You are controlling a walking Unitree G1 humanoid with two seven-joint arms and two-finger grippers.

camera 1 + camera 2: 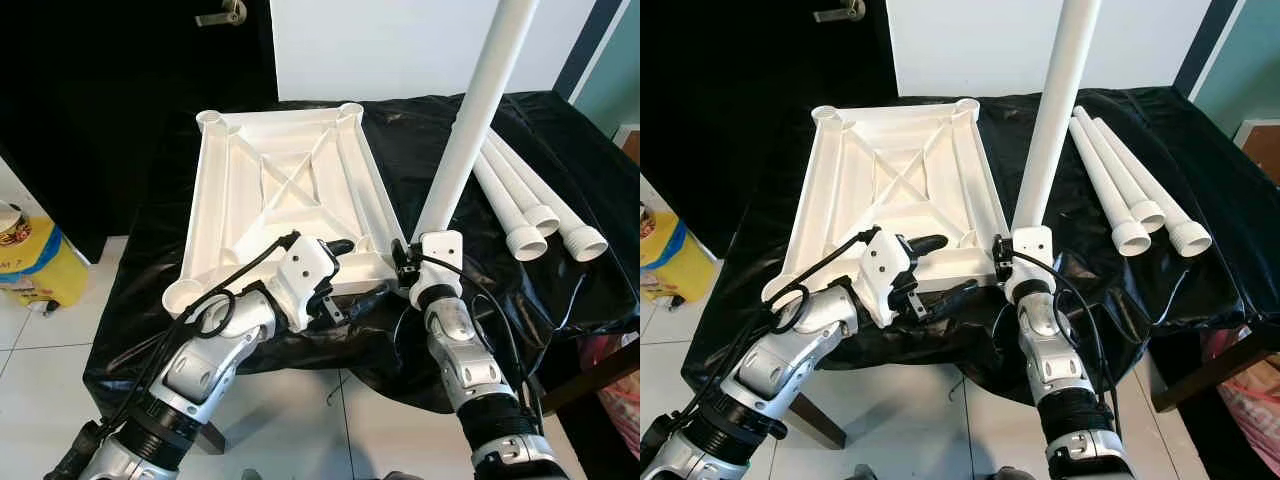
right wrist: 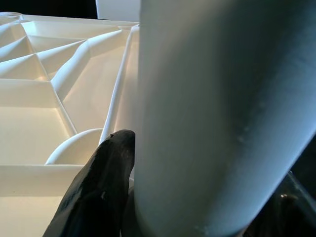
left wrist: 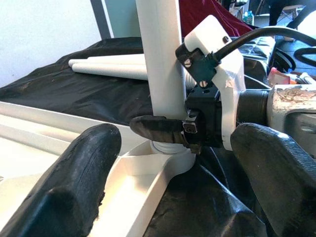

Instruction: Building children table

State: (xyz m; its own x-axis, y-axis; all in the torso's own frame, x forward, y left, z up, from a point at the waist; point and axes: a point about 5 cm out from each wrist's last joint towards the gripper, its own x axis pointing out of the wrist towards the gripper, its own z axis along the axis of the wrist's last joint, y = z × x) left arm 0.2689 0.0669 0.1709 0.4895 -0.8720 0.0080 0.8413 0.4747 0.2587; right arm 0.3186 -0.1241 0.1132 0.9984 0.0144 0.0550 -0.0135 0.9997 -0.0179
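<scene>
Upright leg (image 1: 470, 120) (right end effector (image 1: 408, 262))

White tabletop (image 1: 285, 170), black cloth (image 1: 560, 270)

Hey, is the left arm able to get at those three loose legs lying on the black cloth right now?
Probably not easily. The three loose legs lie on the far right, and the right gripper, holding the upright leg at the tabletop corner, stands between them and the left gripper.
</scene>
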